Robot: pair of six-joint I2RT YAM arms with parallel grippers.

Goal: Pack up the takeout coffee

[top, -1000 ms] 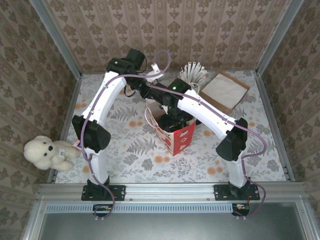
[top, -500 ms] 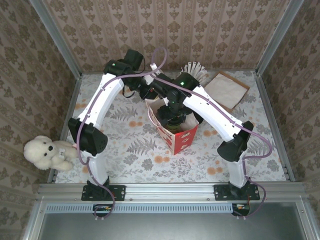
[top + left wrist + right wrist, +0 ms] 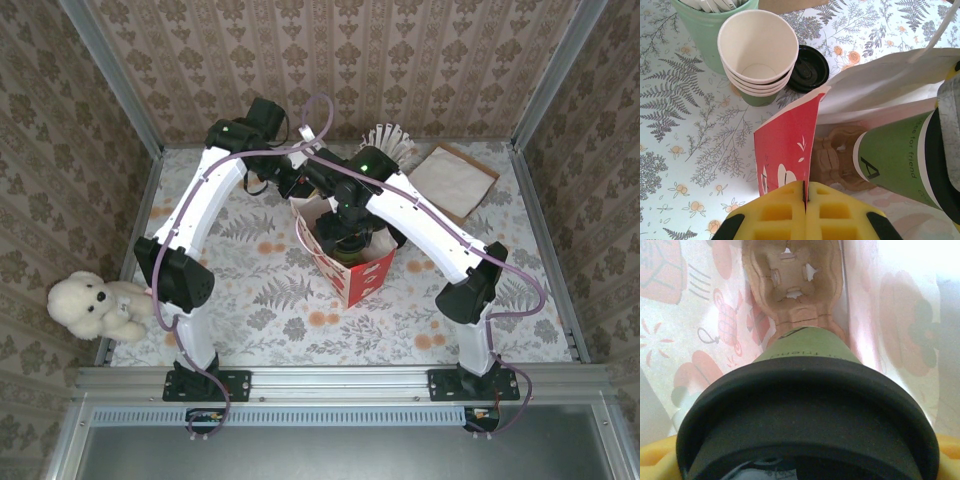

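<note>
Two arms meet over one red-and-white bag standing upright mid-table. The left gripper is fully closed, its two yellow pads pinching the top edge of the bag's red panel and holding the mouth apart. The right gripper reaches down into that mouth, its jaws spread wide around the one coffee, a yellow pad showing at each side of the black lid. The coffee is inside the bag, tilted, base first, just above the single cardboard carrier lying on the bag's floor; whether the base touches the carrier cannot be told. Behind the bag on the table stands one stack of lidless cups, four rims countable, with one loose black lid lying flat just beside it, touching or nearly so. One green holder of white-wrapped sticks stands against the stack's far side. One brown cardboard tray with pale napkins in it lies at the far right corner, and one white teddy sits at the table's left edge, well apart from the rest.
</note>
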